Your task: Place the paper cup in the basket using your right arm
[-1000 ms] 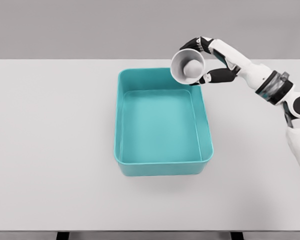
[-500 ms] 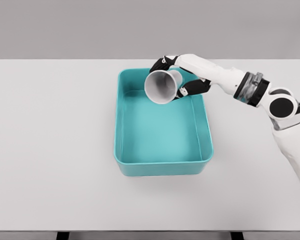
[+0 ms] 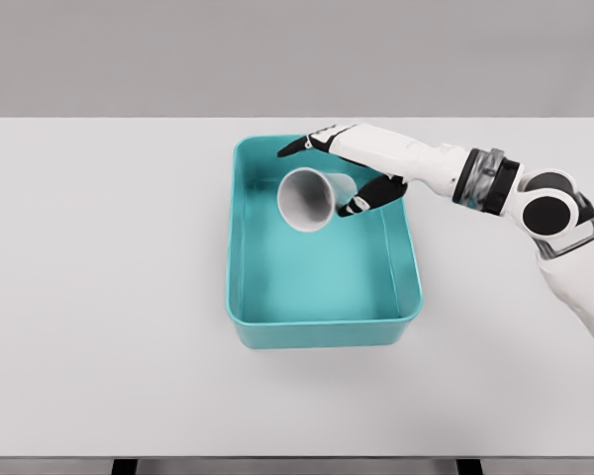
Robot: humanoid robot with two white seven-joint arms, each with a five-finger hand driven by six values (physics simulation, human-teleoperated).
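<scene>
Teal basket (image 3: 240,247) sits mid-frame on the white bench (image 3: 99,297). Paper cup (image 3: 312,197) lies tilted inside the basket's upper part, mouth toward camera; its base points toward the hand. Right robot hand (image 3: 351,173) over it at upper centre-right, fingers spread; contact with the cup unclear. Right arm cut off at right edge.

Right hand (image 3: 348,170), fingers spread.
</scene>
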